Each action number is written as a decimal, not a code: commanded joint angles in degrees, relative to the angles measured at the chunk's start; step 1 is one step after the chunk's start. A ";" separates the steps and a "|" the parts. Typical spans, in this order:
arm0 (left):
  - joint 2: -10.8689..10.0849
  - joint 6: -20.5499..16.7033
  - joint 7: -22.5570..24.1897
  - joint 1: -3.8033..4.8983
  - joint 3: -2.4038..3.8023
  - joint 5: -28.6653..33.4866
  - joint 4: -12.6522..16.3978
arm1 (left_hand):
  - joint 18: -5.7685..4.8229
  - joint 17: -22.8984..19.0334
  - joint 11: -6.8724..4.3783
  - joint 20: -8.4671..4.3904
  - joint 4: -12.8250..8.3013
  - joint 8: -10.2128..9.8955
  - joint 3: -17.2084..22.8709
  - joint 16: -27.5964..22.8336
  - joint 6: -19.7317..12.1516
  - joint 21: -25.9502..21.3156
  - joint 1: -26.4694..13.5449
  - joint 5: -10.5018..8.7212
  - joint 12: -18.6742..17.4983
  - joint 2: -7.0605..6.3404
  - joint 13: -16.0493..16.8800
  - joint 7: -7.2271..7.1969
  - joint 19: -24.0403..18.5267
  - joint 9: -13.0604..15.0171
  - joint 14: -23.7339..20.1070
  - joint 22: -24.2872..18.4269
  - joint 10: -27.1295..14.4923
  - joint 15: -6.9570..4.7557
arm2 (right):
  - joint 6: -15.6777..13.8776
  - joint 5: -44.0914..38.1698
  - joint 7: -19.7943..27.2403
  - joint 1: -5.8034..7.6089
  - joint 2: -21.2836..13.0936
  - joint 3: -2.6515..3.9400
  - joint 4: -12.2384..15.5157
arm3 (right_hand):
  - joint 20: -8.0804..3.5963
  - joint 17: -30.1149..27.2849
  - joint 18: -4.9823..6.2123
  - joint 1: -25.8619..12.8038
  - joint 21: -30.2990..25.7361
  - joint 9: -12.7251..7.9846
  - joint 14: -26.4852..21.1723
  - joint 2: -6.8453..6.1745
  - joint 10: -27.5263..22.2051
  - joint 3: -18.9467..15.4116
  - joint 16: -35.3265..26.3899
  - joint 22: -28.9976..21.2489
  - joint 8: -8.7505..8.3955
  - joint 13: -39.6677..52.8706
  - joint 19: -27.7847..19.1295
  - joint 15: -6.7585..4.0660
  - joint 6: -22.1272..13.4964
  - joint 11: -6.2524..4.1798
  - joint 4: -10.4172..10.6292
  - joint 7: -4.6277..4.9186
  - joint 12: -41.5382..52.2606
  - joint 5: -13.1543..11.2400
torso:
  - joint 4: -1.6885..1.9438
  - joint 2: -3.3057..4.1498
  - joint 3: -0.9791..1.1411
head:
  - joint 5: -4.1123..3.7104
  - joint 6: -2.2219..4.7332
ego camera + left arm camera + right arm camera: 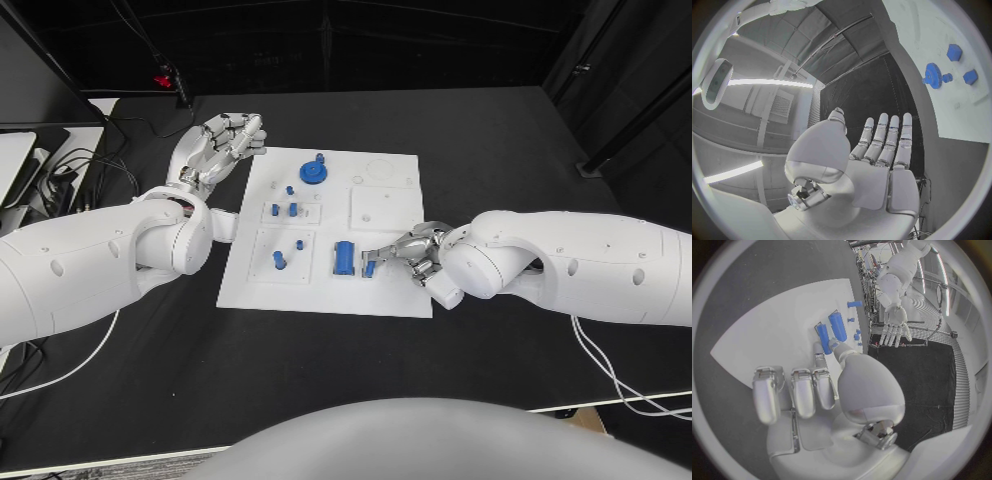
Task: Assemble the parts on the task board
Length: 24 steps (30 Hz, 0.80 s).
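The white task board (384, 214) lies mid-table. On it are a blue gear (315, 172), two short blue pegs (283, 210), two smaller pegs (278, 260) and a long blue block (343, 258). My right hand (408, 250) hangs over the board's right side. Its thumb and a finger hover over the end of a small blue part (371, 267) just right of the block. The right wrist view shows that part (822, 332) beside the block (837, 326). My left hand (216, 147) hovers off the board's far left corner with partly curled fingers, holding nothing. Its palm (873, 165) faces the gear (932, 75).
Cables (80, 165) and dark equipment (36, 90) crowd the table's far left edge. A round recess (382, 172) and a square plate (378, 208) on the board's right half hold no blue parts. Black tabletop runs in front of the board.
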 commanded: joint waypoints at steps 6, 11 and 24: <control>0.07 0.54 0.36 0.08 0.06 0.07 0.05 | -0.43 -0.05 -0.09 -0.02 0.09 0.32 -0.35 0.22 -0.31 0.18 0.50 0.35 0.32 0.19 -0.06 7.81 -0.38 -0.10 -0.27 -0.06 -0.03 0.06 | 0.88 -3.75 -1.84 0.01 0.31 -0.03 0.18 | 0.05 15.10 -0.32 -0.14 -0.16 0.01 5.97 -0.89 5.96 -1.78 0.14 14.96 -0.91 15.05 5.68 0.05 0.26 0.31 0.28 0.26 -0.31 -2.06 | 0.00 0.03 0.02 | 0.04 0.00; 0.07 0.54 0.29 0.08 0.06 0.07 0.03 | -0.43 -0.05 -0.09 -0.02 0.09 0.32 -0.35 0.22 -0.31 0.18 0.50 0.35 0.32 0.19 -0.06 7.81 -0.38 -0.10 -0.27 -0.06 -0.03 0.06 | 1.06 -4.76 -2.06 0.01 0.33 -0.03 0.22 | 0.08 15.10 -0.29 -0.09 -0.25 0.00 5.97 -1.36 5.96 -2.88 0.14 14.93 -1.45 15.05 5.63 0.03 0.06 0.24 0.36 0.15 -0.31 -2.68 | 0.00 0.01 0.00 | 0.02 0.00; 0.19 0.60 0.13 0.08 0.06 0.07 -0.06 | -0.43 -0.20 -0.09 -0.01 0.09 0.36 -0.43 0.33 -0.36 0.19 0.61 0.44 0.40 0.27 -0.07 7.81 -0.41 -0.10 -0.29 -0.08 -0.02 0.06 | 1.12 -7.27 -1.85 0.00 0.25 -0.04 0.36 | -0.81 15.10 0.02 -2.85 -1.38 2.46 5.97 -0.35 5.96 -10.21 0.14 14.50 1.41 15.05 5.04 -1.01 2.22 -0.78 5.06 -0.98 -0.31 -4.50 | 0.05 -0.03 0.00 | 0.03 0.00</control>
